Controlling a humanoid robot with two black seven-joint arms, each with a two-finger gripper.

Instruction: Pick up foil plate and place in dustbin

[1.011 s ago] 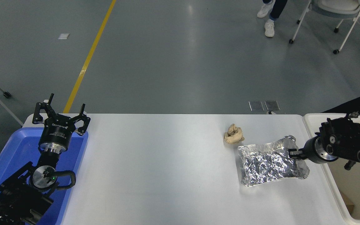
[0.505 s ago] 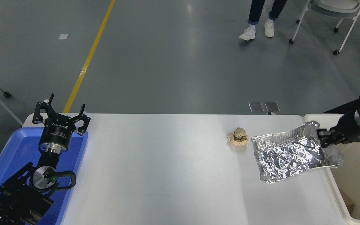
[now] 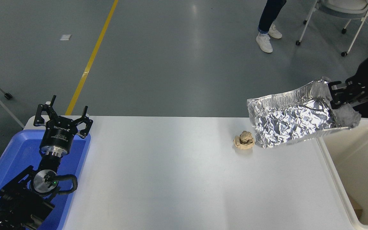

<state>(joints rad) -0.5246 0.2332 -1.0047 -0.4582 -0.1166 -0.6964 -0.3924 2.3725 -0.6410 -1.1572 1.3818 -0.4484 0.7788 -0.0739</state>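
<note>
The picking up was done, and the dropping in was still left to do. The right gripper (image 3: 334,95) was pinched tight on the right end of the foil plate (image 3: 291,119) and held it up in the air, clear of the table (image 3: 171,179). The plate hung tilted, with its right end higher and its left end lower, near the table's far right corner. Most of it was over the table, and only its right end reached over the rim of the dustbin (image 3: 331,163), so it was not in the bin yet. I think the arm needed to carry the plate further to the right, over the open bin, and then let go. Half a second before, the plate had been lower and closer to the robot, with its left end just above the table. A full second before, it had been lying flat on the table with the gripper at its right edge. So the plate had gone up and away. The little paper ball (image 3: 244,140) had stayed about where it was half a second before. The left gripper (image 3: 62,123) sat parked over the blue tray (image 3: 8,153) with its fingers spread apart.
</note>
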